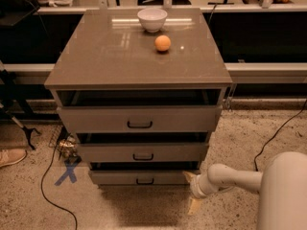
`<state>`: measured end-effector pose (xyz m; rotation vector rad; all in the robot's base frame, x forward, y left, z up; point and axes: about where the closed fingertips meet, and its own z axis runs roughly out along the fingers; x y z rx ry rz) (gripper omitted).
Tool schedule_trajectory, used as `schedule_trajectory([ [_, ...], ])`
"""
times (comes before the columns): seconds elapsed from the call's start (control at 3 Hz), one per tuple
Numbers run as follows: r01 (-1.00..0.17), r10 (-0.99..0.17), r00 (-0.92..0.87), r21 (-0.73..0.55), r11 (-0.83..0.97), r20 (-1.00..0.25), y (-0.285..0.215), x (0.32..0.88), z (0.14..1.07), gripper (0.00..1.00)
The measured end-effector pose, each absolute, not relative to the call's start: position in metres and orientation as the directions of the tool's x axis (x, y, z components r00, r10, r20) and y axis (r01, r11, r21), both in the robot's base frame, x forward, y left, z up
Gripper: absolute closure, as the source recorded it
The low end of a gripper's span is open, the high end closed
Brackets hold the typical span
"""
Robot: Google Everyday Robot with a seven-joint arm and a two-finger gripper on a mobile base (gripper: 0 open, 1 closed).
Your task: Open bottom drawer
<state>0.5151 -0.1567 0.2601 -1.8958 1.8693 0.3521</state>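
Grey-taupe bottom drawer (115, 177) stands slightly ajar; the gripper (191, 191) hovers just right of it, fingers spread wide, empty.

Three drawers (144, 150), one bowl (152, 19), one orange (162, 43), one claw (191, 191) low right.

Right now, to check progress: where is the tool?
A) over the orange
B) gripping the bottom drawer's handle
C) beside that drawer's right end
C: the tool sits low at the right end of the bottom drawer, clear of its handle.
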Motion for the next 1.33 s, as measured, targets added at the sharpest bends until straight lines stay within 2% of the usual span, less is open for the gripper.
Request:
schedule_trajectory([
  [0.33,-0.979,-0.886,0.089,-0.204,0.006,-0.455,-0.149,0.542,0.237,0.0],
  [1.33,-0.968,-0.914,0.082,-0.25,0.022,-0.397,-0.125,0.595,0.194,0.0],
])
